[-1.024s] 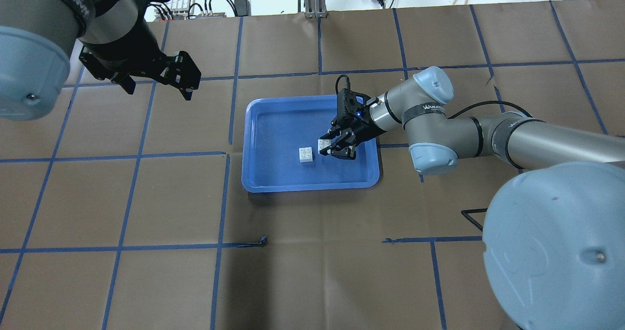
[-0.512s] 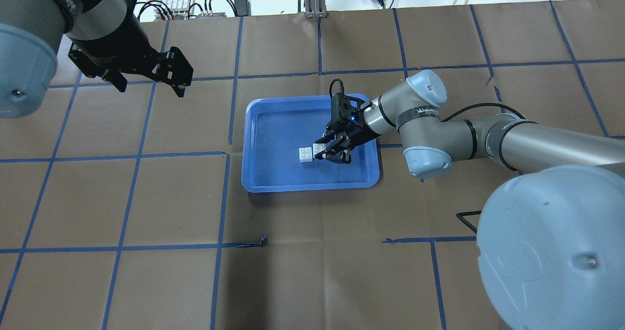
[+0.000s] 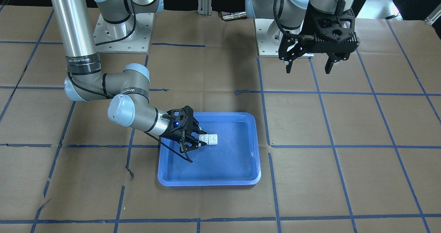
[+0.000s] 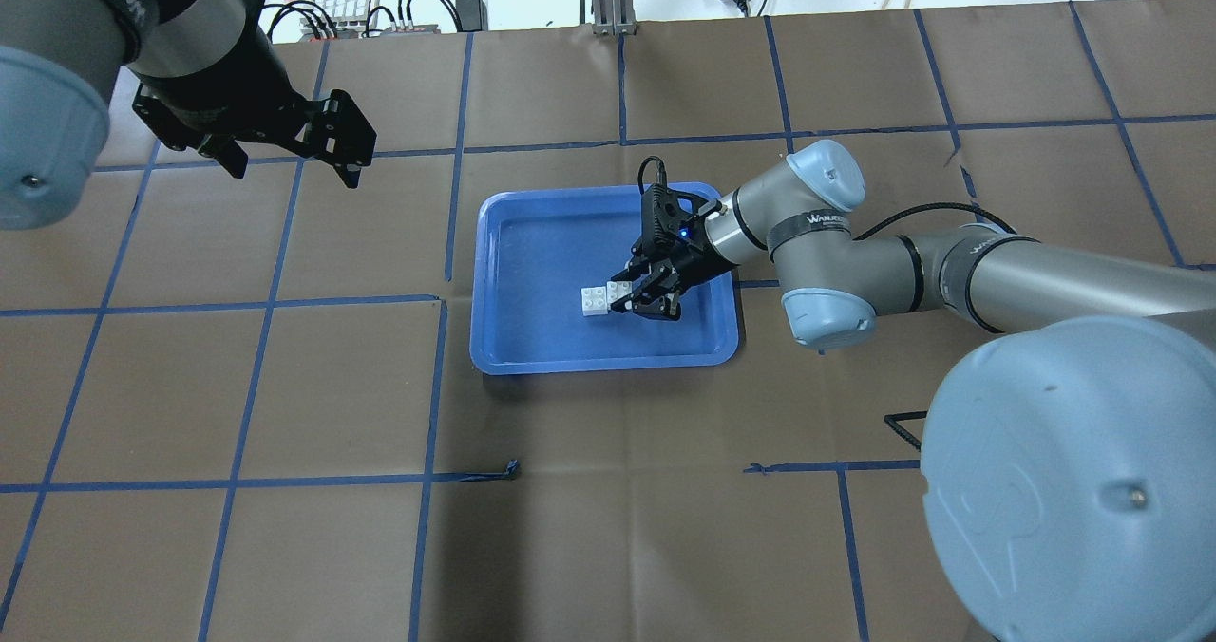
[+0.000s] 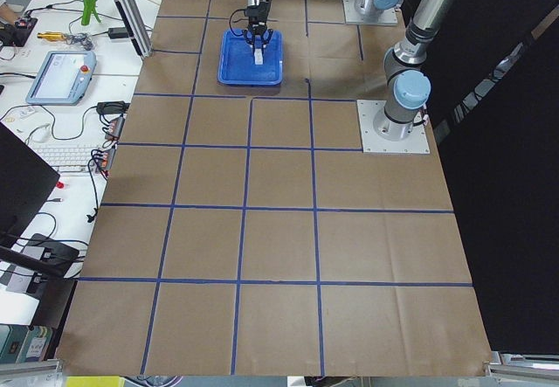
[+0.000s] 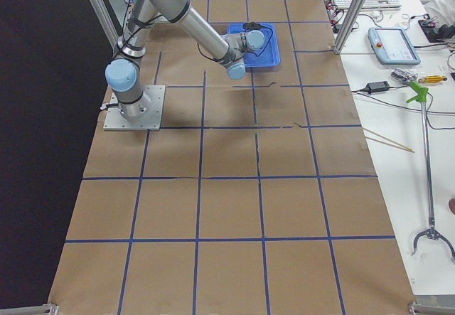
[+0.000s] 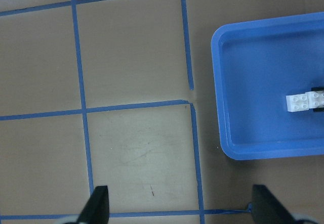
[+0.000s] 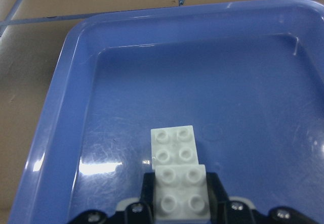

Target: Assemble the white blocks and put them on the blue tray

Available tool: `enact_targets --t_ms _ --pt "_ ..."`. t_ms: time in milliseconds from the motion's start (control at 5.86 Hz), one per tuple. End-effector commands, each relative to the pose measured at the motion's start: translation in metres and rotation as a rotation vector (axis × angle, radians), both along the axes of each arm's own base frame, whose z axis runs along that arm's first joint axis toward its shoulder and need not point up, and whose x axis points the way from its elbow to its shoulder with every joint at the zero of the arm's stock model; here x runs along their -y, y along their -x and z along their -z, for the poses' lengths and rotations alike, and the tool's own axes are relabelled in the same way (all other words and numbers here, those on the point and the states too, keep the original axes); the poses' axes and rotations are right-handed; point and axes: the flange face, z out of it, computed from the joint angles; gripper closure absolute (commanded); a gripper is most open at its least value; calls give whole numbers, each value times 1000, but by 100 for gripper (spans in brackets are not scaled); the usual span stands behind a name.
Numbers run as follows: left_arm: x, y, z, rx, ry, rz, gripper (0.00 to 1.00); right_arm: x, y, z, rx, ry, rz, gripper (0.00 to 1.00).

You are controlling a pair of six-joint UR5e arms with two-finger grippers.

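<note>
- Currently, the left gripper [image 4: 290, 162] hangs over the bare table [image 4: 285, 386], well apart from the tray. Its fingers are spread and it holds nothing.
- Next comes the blue tray [image 4: 532, 253], lying flat near the middle of the table. Both blocks are inside it, near its middle as seen from overhead.
- On the tray floor sits the loose white block [image 8: 173, 145], studs up, with nothing gripping it.
- Just beside it on the right is the held white block [image 8: 180, 192], also studs up, its edges square with the loose one. From the wrist view its front edge meets or slightly overlaps the loose block's near edge. I cannot tell whether it is raised off the tray floor or whether the two touch.
- Furthest right, the right gripper [image 4: 629, 294] is clenched on that block, one finger on either side, with the arm reaching in low from the tray's right.
- The loose block lies straight ahead of the right fingertips, along the line of reach, so the pair form a short row pointing away from the gripper.
- Judging by this, the right arm is far nearer. Stacking calls for a small lift, a short push forward over the studs, then a press down.
</note>
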Motion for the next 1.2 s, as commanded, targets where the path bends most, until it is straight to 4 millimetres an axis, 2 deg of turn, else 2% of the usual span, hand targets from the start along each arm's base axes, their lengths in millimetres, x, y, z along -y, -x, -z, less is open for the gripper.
enact_targets --t_ms 0,1024 --pt "0 -1 0 2 0 -1 1 0 0 1 -1 2 0 68" --pt "0 -1 -1 6 2 -1 1 -6 1 5 1 10 -1 67"
